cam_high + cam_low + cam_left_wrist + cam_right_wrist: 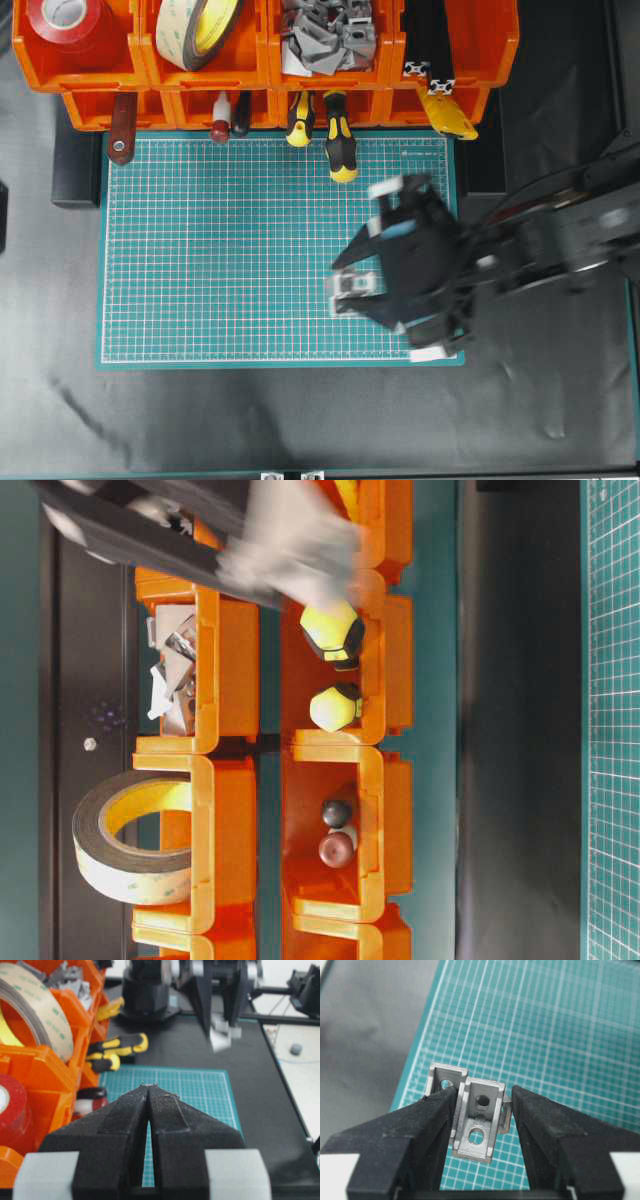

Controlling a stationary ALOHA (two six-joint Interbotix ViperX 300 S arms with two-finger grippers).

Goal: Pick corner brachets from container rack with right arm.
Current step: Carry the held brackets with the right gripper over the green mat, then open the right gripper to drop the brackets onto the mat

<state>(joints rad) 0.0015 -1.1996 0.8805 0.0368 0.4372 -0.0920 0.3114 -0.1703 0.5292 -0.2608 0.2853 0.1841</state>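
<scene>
We find the right pincer [482,1125] clamped on 2 corner brachets [479,1120] above the green mat [200,250], clear of the container rack [150,75]. Pick apparently done; more brachets remain binned. Left pincer [149,1097] closed, idle.

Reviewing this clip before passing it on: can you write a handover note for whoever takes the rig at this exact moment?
Right gripper: shut on corner brackets; at least two grey pieces show between its fingers, held over the green cutting mat, clear of the rack.
Left gripper: shut, empty, facing the mat.
Container rack: along the far edge of the mat; its upper bin holds more brackets.
Done: brackets are out of the bin.
Left: set them down, probably on the mat; go back for more if needed.
</scene>
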